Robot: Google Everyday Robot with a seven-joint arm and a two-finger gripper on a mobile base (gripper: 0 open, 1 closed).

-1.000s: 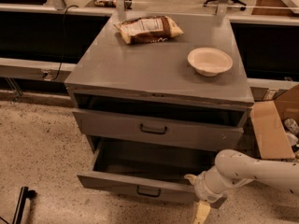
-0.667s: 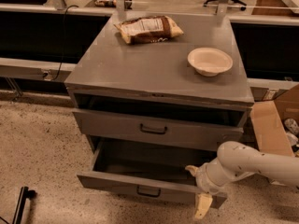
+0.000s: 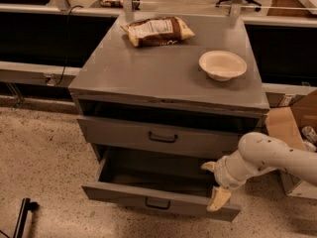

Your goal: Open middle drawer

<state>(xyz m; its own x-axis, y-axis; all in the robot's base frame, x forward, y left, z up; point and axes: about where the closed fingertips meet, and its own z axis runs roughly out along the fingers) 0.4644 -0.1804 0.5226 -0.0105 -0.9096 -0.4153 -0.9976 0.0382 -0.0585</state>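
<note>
The middle drawer (image 3: pixel 124 196) is a grey metal drawer with a low front and a small dark loop handle (image 3: pixel 157 203). It stands pulled well out of the cabinet (image 3: pixel 163 73), and its inside looks empty. My gripper (image 3: pixel 214 183) is at the right end of the drawer's front, on the white arm (image 3: pixel 267 157) that comes in from the right. It is open: one cream finger (image 3: pixel 209 166) is over the drawer's inside, and the other (image 3: pixel 218 200) hangs in front of the front panel. It holds nothing.
Above the open drawer is a taller-fronted partly open drawer (image 3: pixel 198 143) with the same handle. A chip bag (image 3: pixel 157 30) and a white bowl (image 3: pixel 222 64) lie on the cabinet top. A cardboard box (image 3: pixel 292 128) stands at the right, and a dark object (image 3: pixel 22 217) lies on the floor at the left.
My gripper has risen from below the drawer's front edge to level with its top edge. The drawer has stayed pulled out.
</note>
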